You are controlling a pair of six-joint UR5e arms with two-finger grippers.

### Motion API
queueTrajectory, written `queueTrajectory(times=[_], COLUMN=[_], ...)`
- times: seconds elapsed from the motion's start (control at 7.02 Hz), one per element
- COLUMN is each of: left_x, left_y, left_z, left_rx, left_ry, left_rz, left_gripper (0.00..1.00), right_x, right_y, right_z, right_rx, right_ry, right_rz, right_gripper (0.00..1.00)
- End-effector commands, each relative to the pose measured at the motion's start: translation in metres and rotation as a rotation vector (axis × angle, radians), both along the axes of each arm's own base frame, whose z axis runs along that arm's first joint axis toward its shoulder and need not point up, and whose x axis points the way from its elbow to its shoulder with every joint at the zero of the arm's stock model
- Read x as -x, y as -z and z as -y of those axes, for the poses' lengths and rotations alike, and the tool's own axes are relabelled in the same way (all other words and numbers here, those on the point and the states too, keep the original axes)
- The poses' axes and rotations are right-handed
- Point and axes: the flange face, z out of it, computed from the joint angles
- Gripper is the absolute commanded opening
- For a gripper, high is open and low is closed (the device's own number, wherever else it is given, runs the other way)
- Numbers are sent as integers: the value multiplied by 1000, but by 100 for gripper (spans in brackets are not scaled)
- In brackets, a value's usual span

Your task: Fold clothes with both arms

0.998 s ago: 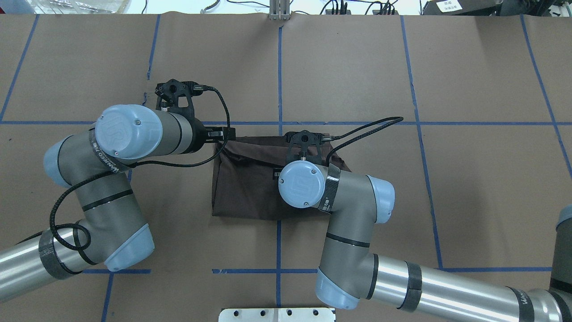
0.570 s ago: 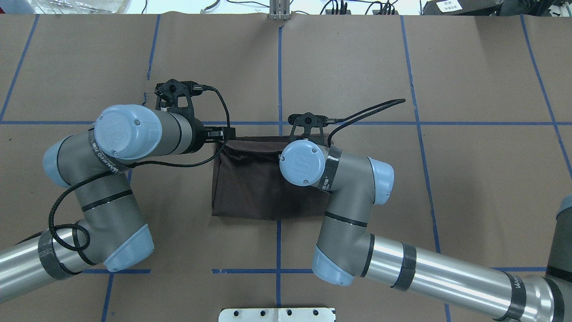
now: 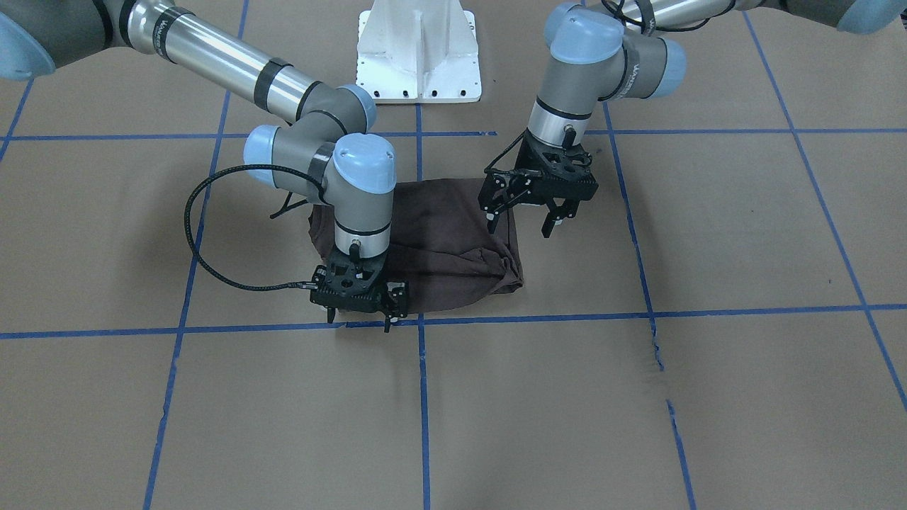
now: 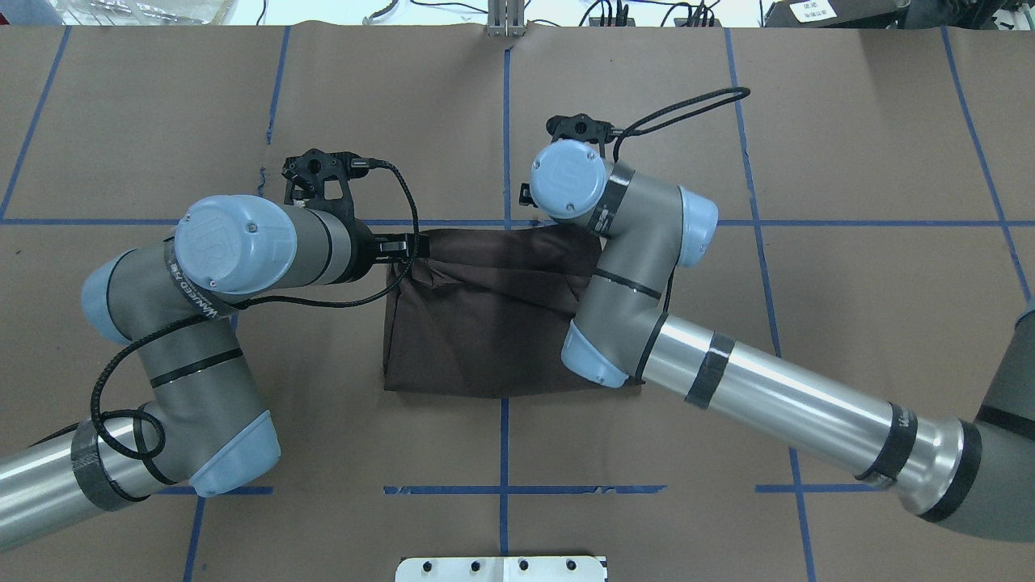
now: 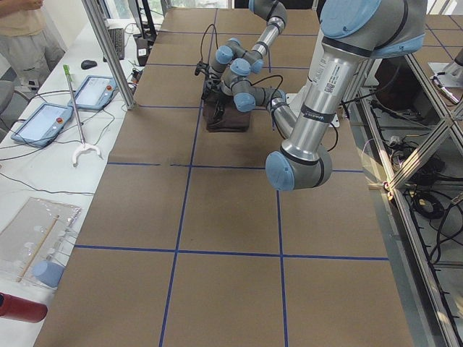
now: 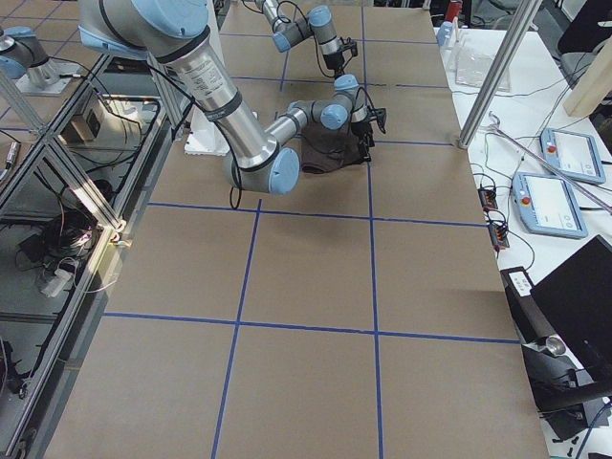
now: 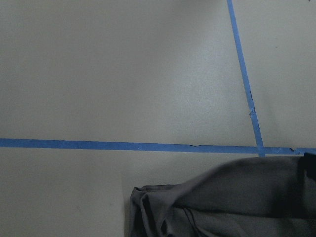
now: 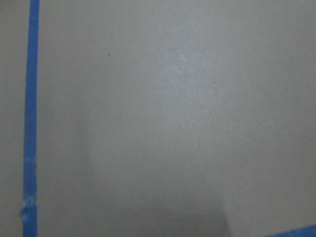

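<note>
T-shirt (image 3: 439,241) folded, centre of tabletop (image 3: 638,411) | left gripper (image 3: 519,230) jaws spread, empty, at shirt edge | right gripper (image 3: 358,324) jaws spread, empty

Right arm (image 4: 768,396): we see it stretched farther forward.
Right gripper (image 3: 358,322): now at the T-shirt's (image 4: 477,323) far edge, over the tape line (image 3: 496,319).

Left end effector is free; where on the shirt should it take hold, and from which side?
Probably the bunched corner of the shirt, far from the robot on its left. The cloth there stands up in ridges, while the rest lies flat. Bring the open left end effector down from above, fingers straddling a ridge.
</note>
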Motion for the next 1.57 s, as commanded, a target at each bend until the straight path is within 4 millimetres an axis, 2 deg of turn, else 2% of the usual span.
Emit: queueTrajectory(times=[0.0, 0.14, 0.29, 0.57, 1.0, 1.43], left_x=[-17, -36, -60, -66, -75, -94], left_y=[-8, -8, -15, -28, -26, -36], left_z=[2, 8, 18, 23, 10, -14], left_rx=[23, 46, 61, 63, 52, 56], left_ry=[-7, -5, -2, -4, -28, -68], left_rz=[28, 40, 70, 99, 103, 122], left_gripper=[100, 100, 100, 100, 100, 100], right_x=[-41, -58, -73, -94, -94, -94], right_y=[20, 25, 31, 19, 18, 20], right_z=[37, 39, 30, 12, 11, 10], right_rx=[42, 42, 40, 26, 25, 24], right_ry=[55, 69, 77, 91, 94, 94], right_rz=[41, 63, 83, 84, 83, 84], right_gripper=[100, 100, 100, 100, 100, 100])
